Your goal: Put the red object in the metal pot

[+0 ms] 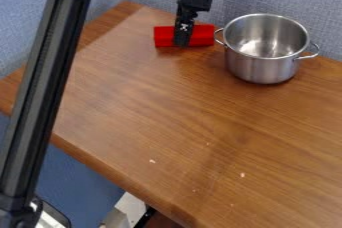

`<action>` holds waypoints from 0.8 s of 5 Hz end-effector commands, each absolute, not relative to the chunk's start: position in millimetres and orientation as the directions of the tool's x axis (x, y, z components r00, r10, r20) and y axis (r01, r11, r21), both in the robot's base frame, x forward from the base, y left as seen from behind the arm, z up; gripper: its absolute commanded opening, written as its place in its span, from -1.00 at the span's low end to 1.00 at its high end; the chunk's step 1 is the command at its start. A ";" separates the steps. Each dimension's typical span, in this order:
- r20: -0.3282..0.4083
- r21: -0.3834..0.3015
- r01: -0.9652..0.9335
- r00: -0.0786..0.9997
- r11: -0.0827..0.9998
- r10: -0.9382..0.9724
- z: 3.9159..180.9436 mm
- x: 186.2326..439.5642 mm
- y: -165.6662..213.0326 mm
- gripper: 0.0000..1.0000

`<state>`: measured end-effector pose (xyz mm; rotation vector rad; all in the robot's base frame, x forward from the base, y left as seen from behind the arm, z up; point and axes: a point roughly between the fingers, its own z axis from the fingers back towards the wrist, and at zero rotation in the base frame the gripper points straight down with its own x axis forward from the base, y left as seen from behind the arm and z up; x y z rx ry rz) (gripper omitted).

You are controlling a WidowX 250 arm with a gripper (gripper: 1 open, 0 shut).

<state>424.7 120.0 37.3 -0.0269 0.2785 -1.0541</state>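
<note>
Beneath the claw (186, 29), the red object (183, 36) lies on the table (201, 132).

Shiny steel pot (266, 47), smooth varnished wood table (187, 122), matt red object (171, 35)

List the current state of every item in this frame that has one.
red object: lying on the wooden table, left of the pot, not inside it
metal pot: upright, empty
claw: open, pointing down over the red object
wooden table: bare across the front
</note>
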 end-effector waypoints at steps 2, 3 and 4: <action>-0.151 -0.003 0.847 0.524 0.531 -0.838 94.3 420.6 127.8 -1.00; -0.149 0.029 0.839 0.542 0.544 -0.827 108.9 414.7 127.2 -1.00; -0.141 0.078 0.836 0.548 0.543 -0.824 130.8 408.5 117.0 -1.00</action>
